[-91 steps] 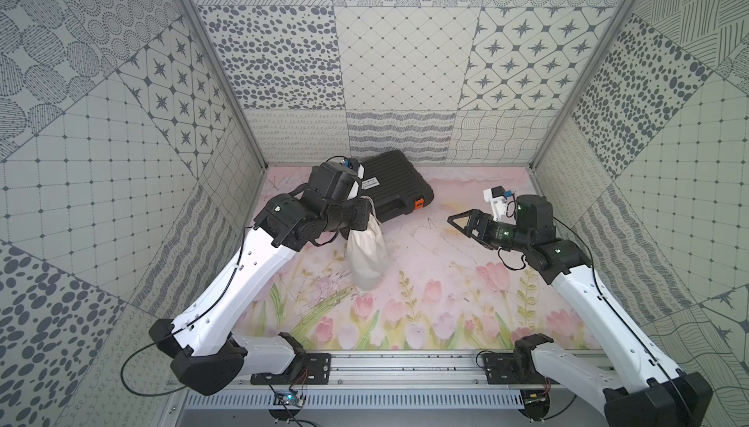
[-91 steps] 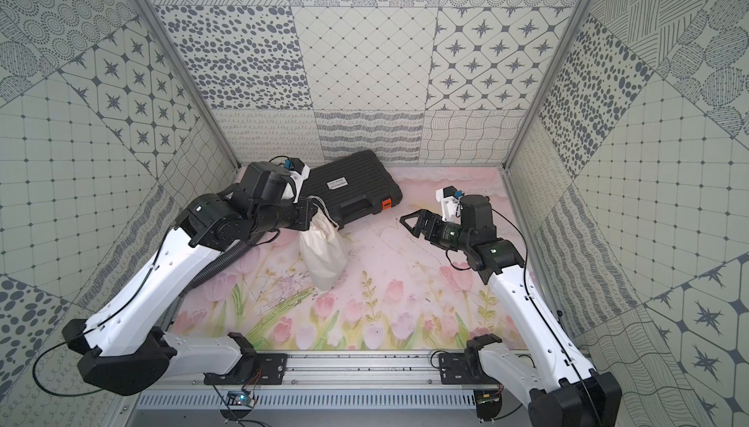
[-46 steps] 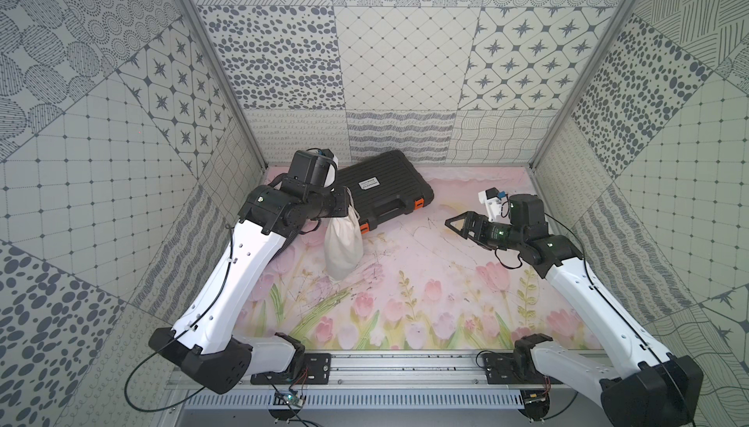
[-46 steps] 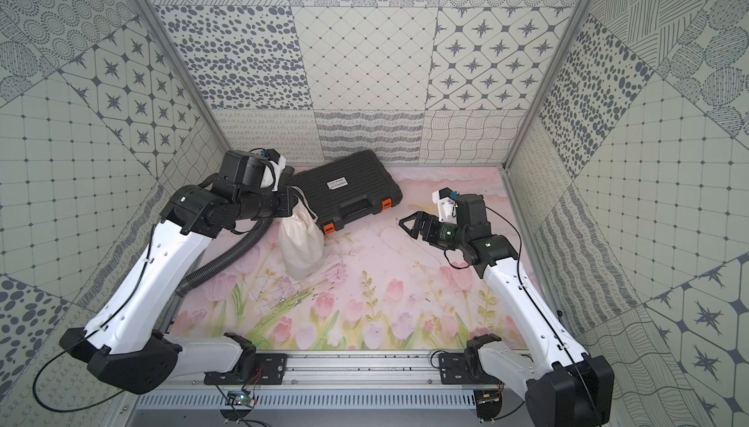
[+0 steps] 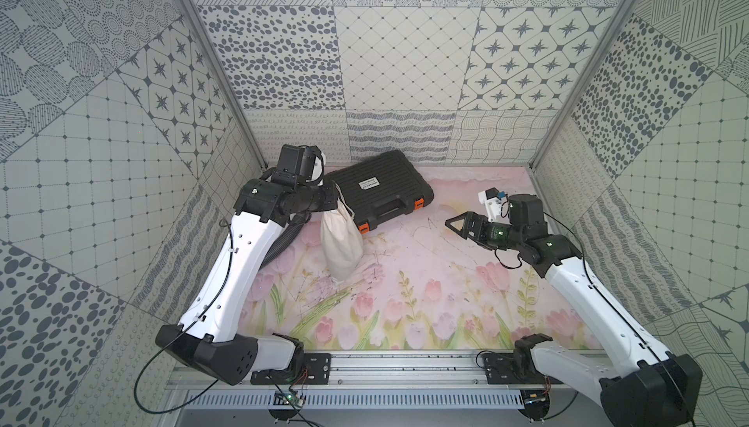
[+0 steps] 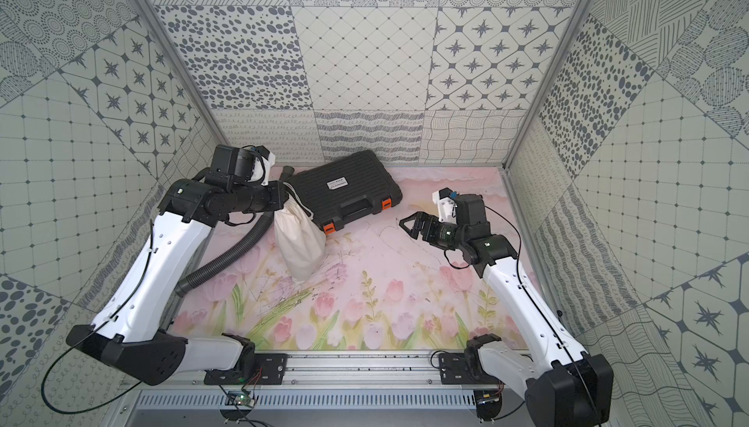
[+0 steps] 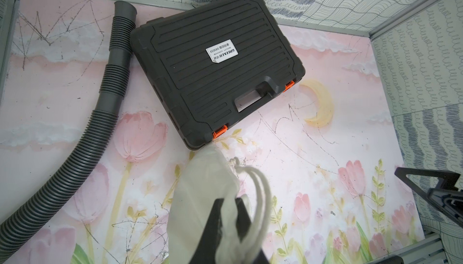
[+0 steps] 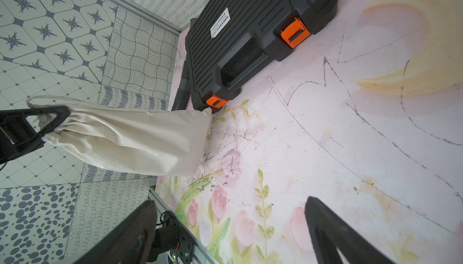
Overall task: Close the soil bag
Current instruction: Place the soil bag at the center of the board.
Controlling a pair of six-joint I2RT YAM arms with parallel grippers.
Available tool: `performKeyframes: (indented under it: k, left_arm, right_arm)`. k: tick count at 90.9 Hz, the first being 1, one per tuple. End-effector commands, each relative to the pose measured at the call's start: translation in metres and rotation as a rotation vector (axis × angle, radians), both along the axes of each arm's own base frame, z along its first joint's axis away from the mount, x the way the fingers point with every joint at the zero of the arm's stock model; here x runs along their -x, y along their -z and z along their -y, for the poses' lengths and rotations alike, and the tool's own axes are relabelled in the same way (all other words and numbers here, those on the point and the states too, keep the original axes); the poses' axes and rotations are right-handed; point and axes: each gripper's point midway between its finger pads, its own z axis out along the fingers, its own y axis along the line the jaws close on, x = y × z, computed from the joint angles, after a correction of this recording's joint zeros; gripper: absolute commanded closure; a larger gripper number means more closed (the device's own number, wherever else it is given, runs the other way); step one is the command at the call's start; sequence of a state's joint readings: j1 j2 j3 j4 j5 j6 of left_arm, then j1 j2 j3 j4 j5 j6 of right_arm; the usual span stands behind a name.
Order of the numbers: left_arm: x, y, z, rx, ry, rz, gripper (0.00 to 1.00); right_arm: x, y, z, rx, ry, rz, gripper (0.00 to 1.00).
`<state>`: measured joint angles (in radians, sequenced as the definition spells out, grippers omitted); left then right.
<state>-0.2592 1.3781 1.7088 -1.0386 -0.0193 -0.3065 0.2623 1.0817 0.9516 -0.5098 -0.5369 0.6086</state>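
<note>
Left gripper point(image 7: 229, 200) shifting soil bag point(image 5: 340, 242) toward tabletop's left edge, clamping its gathered mouth; bag hanging just beside black case point(image 5: 377, 194); right gripper point(image 8: 225, 210) hovering, jaws spread wide, empty.

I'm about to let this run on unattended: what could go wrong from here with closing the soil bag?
1. The left gripper pinches only gathered cloth at the mouth of the soil bag; the sagging bag could slip free.
2. The cord loops right beside that gripper, so the open right gripper may catch cloth or bump it instead.
3. The bag's lower corner lies by the orange latch of the black case; a pull might snag there.
</note>
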Motion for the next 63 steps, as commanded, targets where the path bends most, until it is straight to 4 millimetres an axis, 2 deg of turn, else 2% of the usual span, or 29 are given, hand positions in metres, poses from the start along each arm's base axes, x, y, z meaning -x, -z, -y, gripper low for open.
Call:
performKeyframes:
  k: [1, 23, 52, 63]
  left_arm:
    - [-0.021, -0.018, 0.0, 0.027, 0.025, 0.113, 1.0]
    - [-0.032, -0.001, -0.008, 0.006, 0.011, 0.098, 1.0]
    - [-0.028, 0.003, -0.045, -0.02, -0.088, 0.09, 1.0]
    - [-0.028, 0.006, -0.05, -0.016, -0.107, 0.081, 1.0]
  right_arm:
    - [-0.005, -0.008, 0.0, 0.013, -0.004, 0.046, 0.03]
    - [-0.008, -0.008, -0.002, 0.014, -0.007, 0.04, 0.03]
    - [-0.008, -0.003, -0.004, 0.022, -0.013, 0.026, 0.03]
    - [-0.009, -0.002, -0.005, 0.025, -0.017, 0.024, 0.03]
